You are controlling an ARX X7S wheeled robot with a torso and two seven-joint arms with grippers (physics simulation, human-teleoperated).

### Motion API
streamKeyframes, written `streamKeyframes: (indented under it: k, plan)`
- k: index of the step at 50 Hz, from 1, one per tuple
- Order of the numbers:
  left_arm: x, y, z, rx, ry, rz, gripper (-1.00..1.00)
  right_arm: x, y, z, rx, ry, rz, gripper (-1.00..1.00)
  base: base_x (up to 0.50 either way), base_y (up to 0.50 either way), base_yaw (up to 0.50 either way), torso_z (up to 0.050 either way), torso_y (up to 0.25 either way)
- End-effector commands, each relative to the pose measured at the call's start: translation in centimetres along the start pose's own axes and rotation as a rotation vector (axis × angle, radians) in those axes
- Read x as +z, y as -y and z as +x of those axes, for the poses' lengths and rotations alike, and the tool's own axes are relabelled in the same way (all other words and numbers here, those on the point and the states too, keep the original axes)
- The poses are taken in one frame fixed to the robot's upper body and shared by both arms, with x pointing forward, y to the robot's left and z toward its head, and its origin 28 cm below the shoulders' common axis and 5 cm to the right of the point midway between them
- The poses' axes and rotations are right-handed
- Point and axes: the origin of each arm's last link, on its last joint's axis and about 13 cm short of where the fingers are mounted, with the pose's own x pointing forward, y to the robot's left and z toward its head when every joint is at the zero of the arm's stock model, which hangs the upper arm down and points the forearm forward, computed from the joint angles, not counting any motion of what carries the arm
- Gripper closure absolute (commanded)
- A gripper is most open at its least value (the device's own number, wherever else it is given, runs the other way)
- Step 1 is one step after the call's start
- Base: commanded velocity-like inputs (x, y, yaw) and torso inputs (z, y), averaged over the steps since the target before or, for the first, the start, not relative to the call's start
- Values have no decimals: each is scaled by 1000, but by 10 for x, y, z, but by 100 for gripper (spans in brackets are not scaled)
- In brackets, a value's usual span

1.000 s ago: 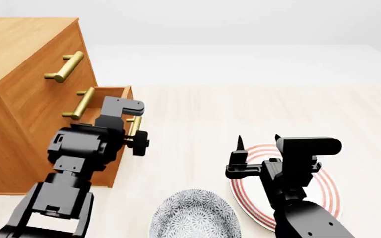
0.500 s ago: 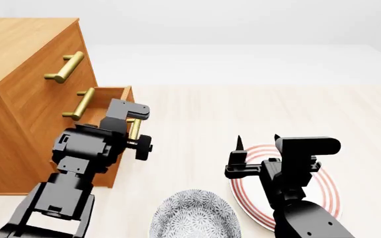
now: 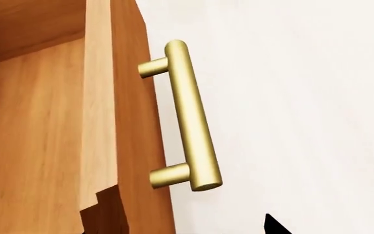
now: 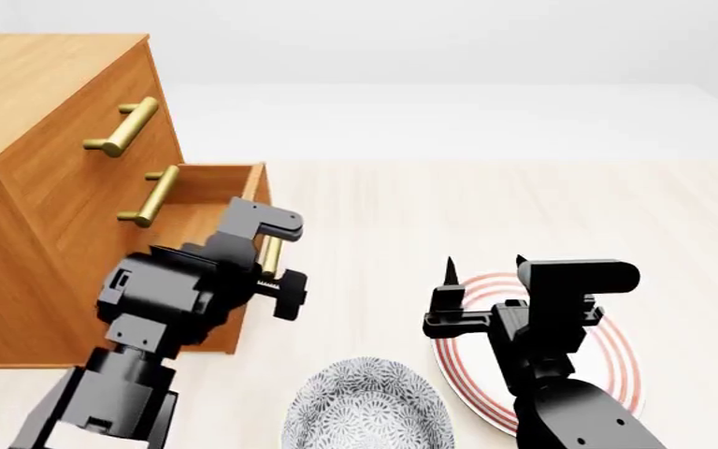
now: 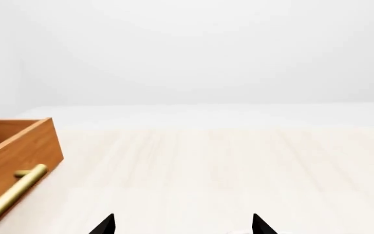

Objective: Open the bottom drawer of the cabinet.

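Note:
The orange-brown cabinet [image 4: 48, 103] stands at the left. Its bottom drawer [image 4: 216, 201] is pulled partly out, and its front shows in the left wrist view as well [image 3: 132, 126]. My left gripper [image 4: 274, 273] is around that drawer's brass handle [image 3: 190, 122], pulling the drawer out. A black fingertip [image 3: 271, 226] shows in the left wrist view on each side of the handle. My right gripper [image 4: 484, 271] is open above the striped plate, its tips wide apart [image 5: 183, 226], empty. From there the drawer [image 5: 18, 141] sits far off to the side.
A white plate with red rings [image 4: 615, 365] lies under the right arm. A grey patterned bowl [image 4: 366, 407] sits near the front edge. Two upper drawers with brass handles [image 4: 122, 126] [image 4: 153, 196] are shut. Pale wooden tabletop [image 4: 496, 206] stretches to the right.
The bottom drawer has slid further out of the cabinet, and my left gripper has moved right and toward me with it. The right arm has stayed still.

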Motion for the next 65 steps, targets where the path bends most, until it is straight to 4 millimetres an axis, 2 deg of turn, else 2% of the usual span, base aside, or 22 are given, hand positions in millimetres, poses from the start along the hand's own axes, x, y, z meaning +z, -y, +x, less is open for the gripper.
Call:
streamKeyframes:
  k: [1,22,41,53,58,62,65]
  plan:
    - [4,14,-7,-86,31,9,-100,0,0,0,1,0,1,-100,0,0,0,0,0]
    - [16,34,2,-169,31,0,-100,2,1,-2,-3,8,4,-100,0,0,0,0,0]
    - [20,51,-1,-263,40,5,-100,1,2,-1,-6,6,3,-100,0,0,0,0,0]
    - [20,51,-5,-283,55,8,-100,3,2,-2,-5,8,4,-100,0,0,0,0,0]
    - [23,48,-9,-274,91,-10,-100,3,2,-2,-5,9,3,-100,0,0,0,0,0]
    - [28,44,-19,-259,193,-27,-100,5,2,-2,-6,12,2,-100,0,0,0,0,0]
    - [35,39,-35,-192,330,-41,-100,6,1,-3,-5,16,1,-100,0,0,0,0,0]
